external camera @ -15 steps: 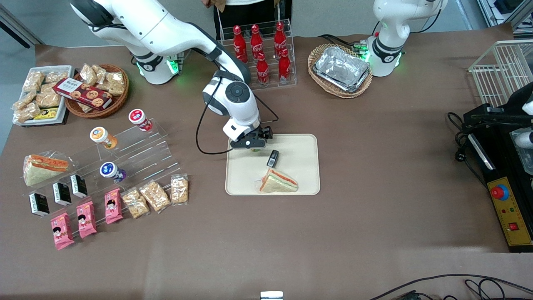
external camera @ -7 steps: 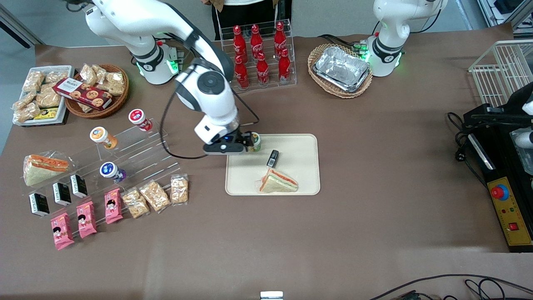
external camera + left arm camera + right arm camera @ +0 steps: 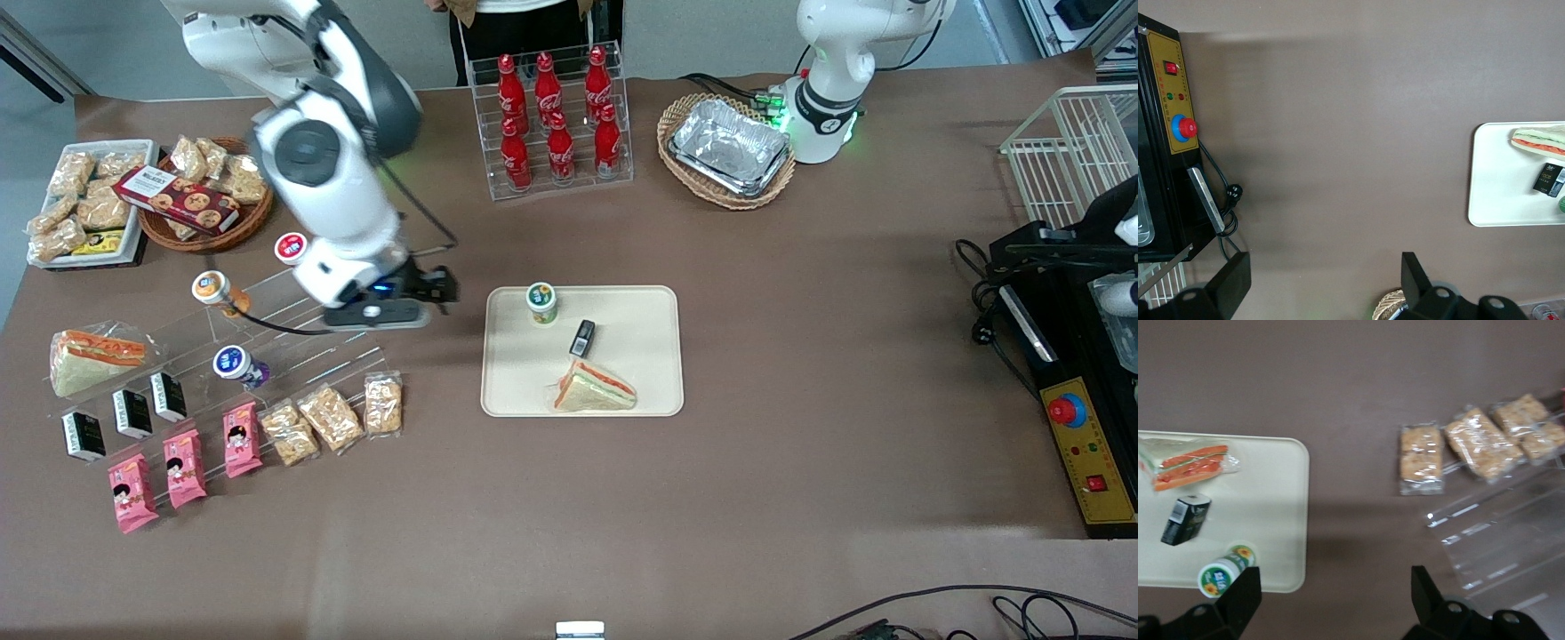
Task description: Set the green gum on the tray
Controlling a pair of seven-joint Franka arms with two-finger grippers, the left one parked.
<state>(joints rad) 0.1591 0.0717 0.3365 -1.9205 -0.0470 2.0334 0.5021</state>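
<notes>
On the tray point(image 3: 622, 391), in the front view, the gum point(image 3: 540, 301) stands upright in the corner nearest the working arm and farthest from the camera, with a small black box point(image 3: 582, 337) and a sandwich point(image 3: 594, 388) nearer the camera. The gripper point(image 3: 442, 289) hangs off the tray, well apart from the gum, above the table beside the clear display steps point(image 3: 293, 329). So the placing itself looks done (my read, anyway) and the step in hand is the retreat; the next move probably just needs the arm to clear the snacks and park.

From the left wrist, only the tray's end point(image 3: 1485, 187) with the sandwich and box shows.

From the right wrist, the fingers point(image 3: 1238, 593) are spread wide with nothing between them, and the gum point(image 3: 1226, 570) sits on the tray by its rim.

Versus half a second ago: back then the gripper was right at the gum over the tray's edge; now it's pulled away toward the steps and the gum stands alone, same spot.
</notes>
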